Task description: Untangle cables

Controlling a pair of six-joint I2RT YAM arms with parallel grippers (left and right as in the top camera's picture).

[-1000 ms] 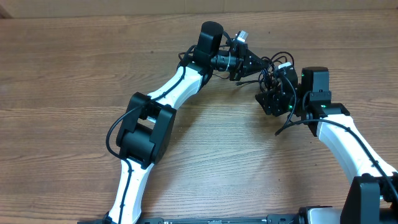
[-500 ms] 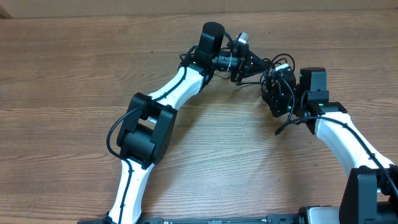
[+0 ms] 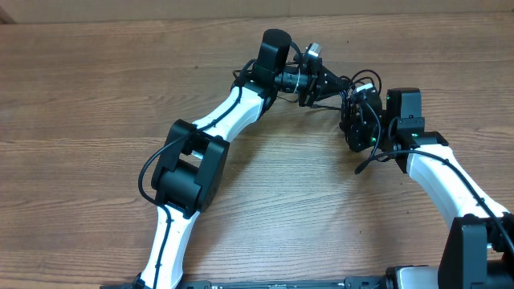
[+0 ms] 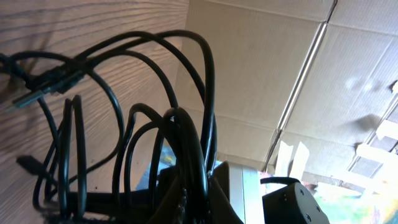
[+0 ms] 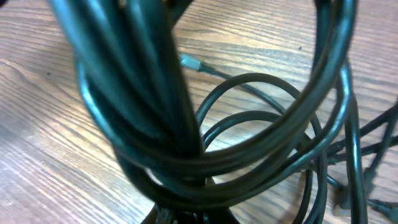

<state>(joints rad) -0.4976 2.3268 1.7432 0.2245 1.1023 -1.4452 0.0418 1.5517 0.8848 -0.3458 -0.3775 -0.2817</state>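
Nearest: right gripper [image 3: 353, 108] clamped shut on cables [image 5: 186, 124], bunched at the table's [image 3: 96, 96] far side. Beyond: left gripper [image 3: 330, 82] closed on the same bundle (loops crossing, plugs trailing). Could cinch the knot if pulled apart hard, or drop strands.

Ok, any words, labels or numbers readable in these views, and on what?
No readable text in any view.
The cables show no print.
The cardboard in the left wrist view is blank.
The right arm shows only small green lights, no legible label.
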